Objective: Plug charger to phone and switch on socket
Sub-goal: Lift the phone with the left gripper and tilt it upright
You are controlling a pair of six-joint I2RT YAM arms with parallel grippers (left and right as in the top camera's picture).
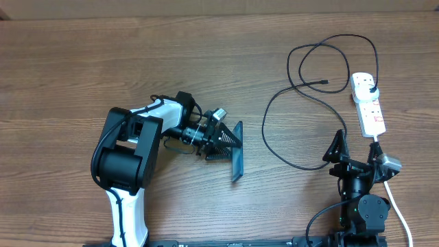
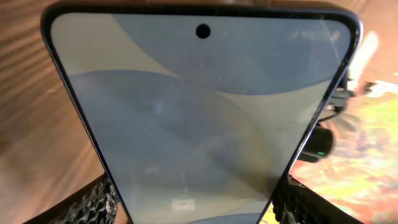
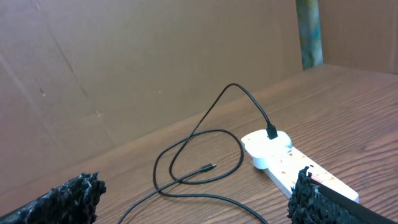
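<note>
The power strip (image 1: 368, 104) lies on the wooden table (image 1: 82, 62) at its far right, and everything else is placed from it. A white charger plug (image 1: 370, 87) sits in the strip's far outlet, and from it the thin black charger cable (image 1: 274, 110) runs in loose loops across the table to the strip's left. The cable's small connector tip (image 1: 324, 84) lies free on the wood just left of the strip's far end, touching nothing else. Well to the left of the strip, near the middle of the table, the left end effector (image 1: 221, 143) grips the phone (image 1: 236, 152) by its long edges. The phone is turned so the overhead view shows it nearly edge-on. In the left wrist view its lit grey-blue screen (image 2: 199, 112) fills the picture, with the padded fingers (image 2: 93, 200) pressed against either side. On the near side of the strip, just beside its end, the right end effector (image 1: 357, 142) hangs with its jaws spread wide and nothing between them. In its own camera the strip (image 3: 292, 165) lies ahead of the fingers. The strip's thick white cord (image 1: 394, 199) runs from its near end past the right arm. Red marks show on the strip, but I cannot tell how the switches are set.
</note>
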